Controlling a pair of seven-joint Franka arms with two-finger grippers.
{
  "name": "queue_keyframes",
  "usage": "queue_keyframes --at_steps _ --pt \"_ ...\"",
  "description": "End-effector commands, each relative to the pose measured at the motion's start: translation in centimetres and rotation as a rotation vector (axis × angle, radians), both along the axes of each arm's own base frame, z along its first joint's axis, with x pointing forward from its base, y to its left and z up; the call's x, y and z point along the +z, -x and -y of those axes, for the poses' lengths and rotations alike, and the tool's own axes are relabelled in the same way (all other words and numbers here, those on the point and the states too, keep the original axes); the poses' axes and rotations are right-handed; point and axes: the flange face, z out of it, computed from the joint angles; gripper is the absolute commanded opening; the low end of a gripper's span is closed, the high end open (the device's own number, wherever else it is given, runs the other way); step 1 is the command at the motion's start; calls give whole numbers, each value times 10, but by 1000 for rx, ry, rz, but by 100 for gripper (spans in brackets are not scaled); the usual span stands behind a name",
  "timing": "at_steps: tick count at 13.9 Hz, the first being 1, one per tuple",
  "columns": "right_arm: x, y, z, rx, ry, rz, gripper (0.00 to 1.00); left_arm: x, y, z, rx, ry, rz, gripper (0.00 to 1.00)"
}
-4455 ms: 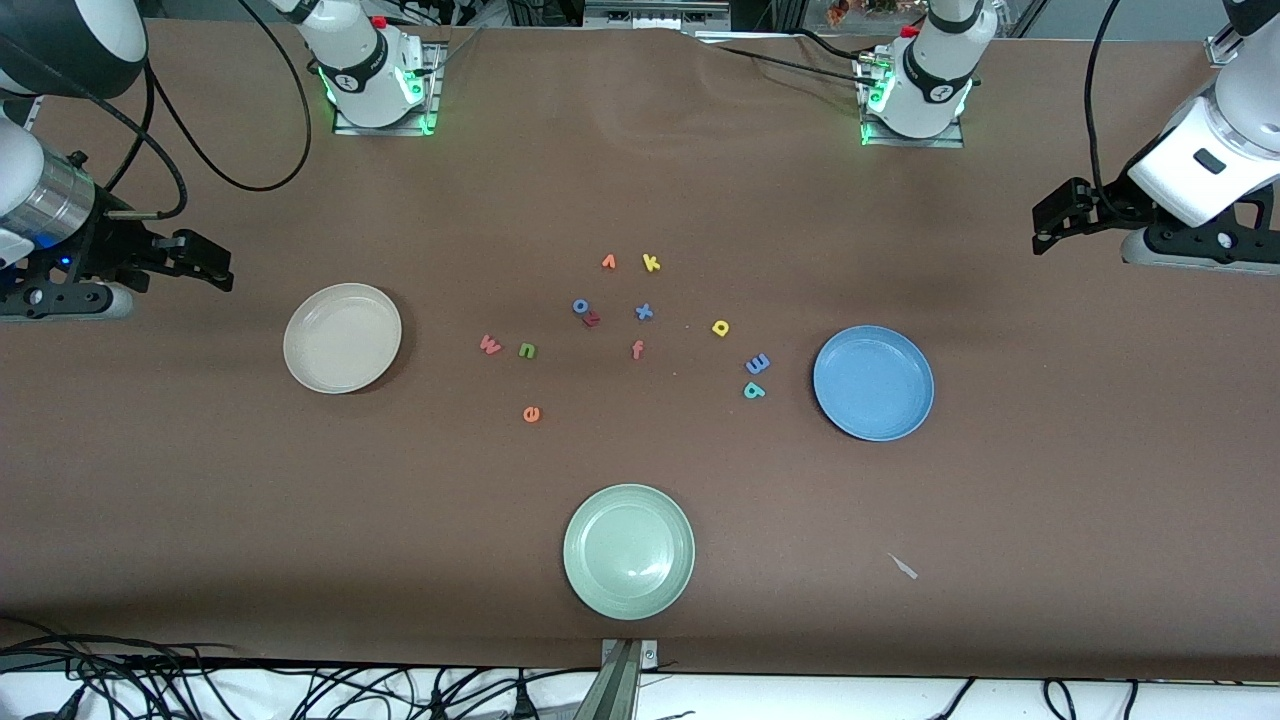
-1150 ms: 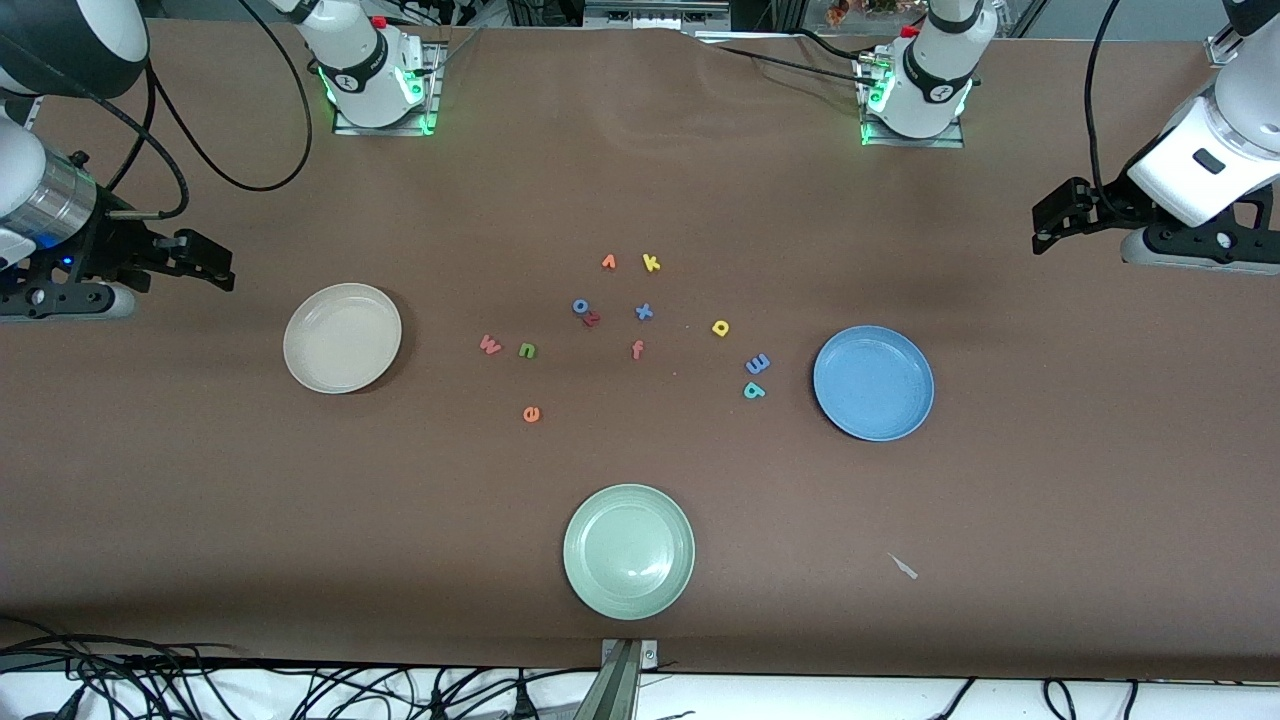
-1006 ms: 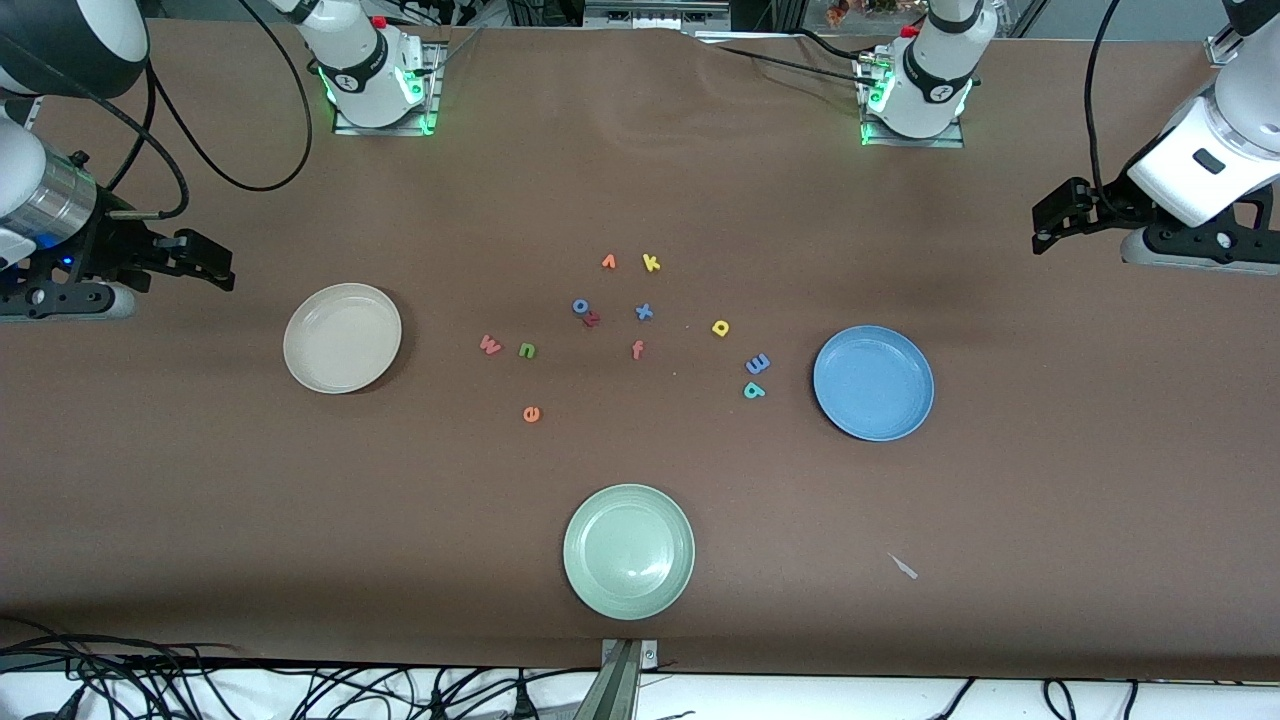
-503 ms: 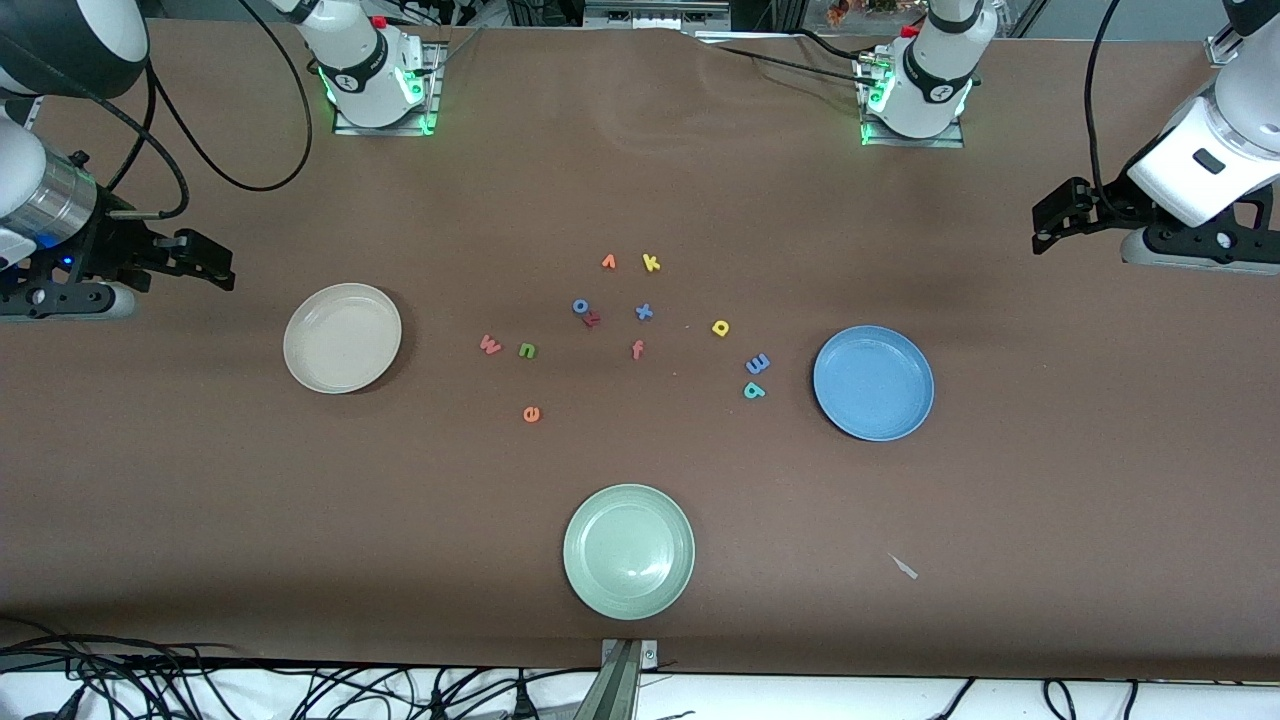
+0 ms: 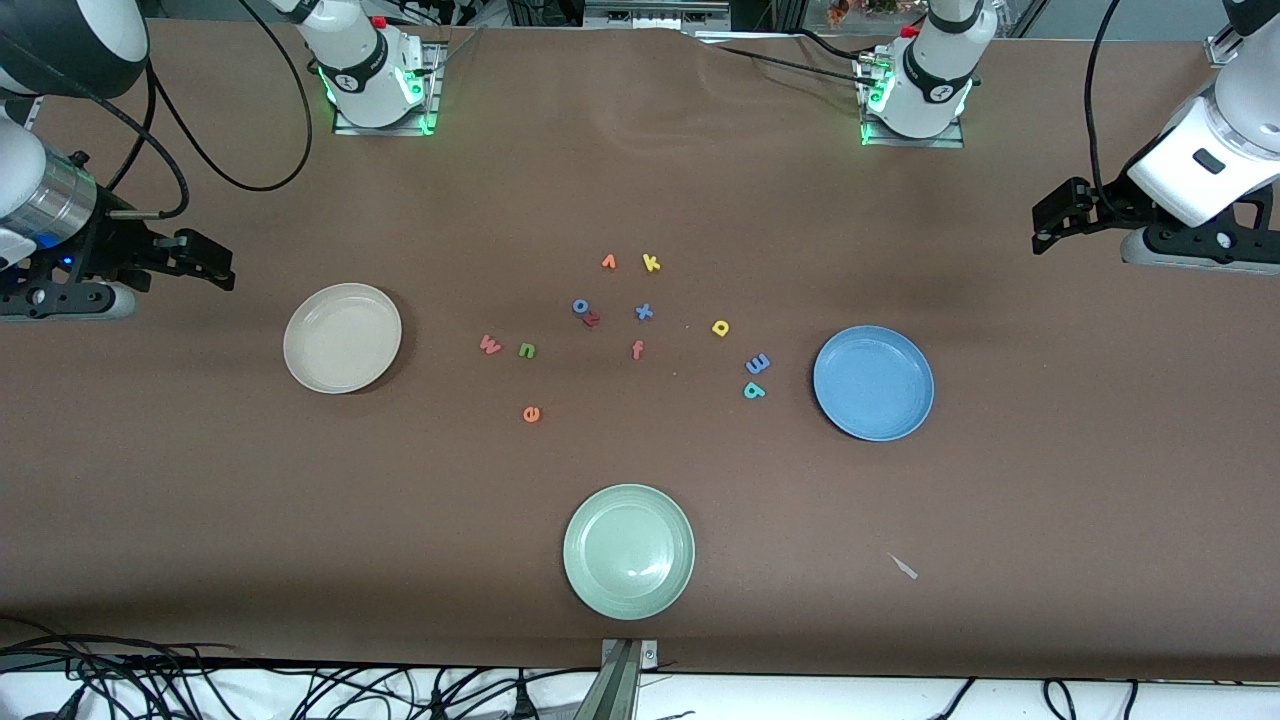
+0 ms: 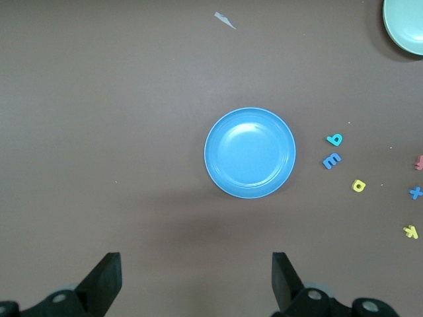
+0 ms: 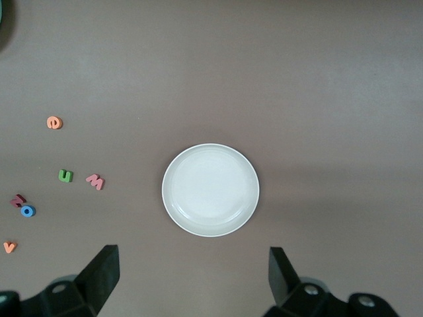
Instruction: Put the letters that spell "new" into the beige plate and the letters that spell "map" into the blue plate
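Note:
The beige plate lies bare toward the right arm's end of the table, and the blue plate lies bare toward the left arm's end. Between them on the cloth are the salmon-red w, green n and orange e, then the yellow a, blue m and teal p beside the blue plate. My right gripper waits open over the table's end, with nothing between its fingers. My left gripper does the same at its own end.
A pale green plate sits nearest the front camera. Spare letters lie mid-table: orange v, yellow k, blue o, blue x, orange f. A small scrap lies near the front edge.

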Motion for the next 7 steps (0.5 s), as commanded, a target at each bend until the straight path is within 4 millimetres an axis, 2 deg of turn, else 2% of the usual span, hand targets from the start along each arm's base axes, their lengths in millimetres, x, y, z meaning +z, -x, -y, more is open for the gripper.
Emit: queue_keyframes --at_steps 1,7 --pt "0 2 -1 -3 -5 -6 100 5 -2 0 -15 14 -5 100" --pt "0 2 -1 0 -5 -6 100 0 -4 1 -16 15 -15 100"
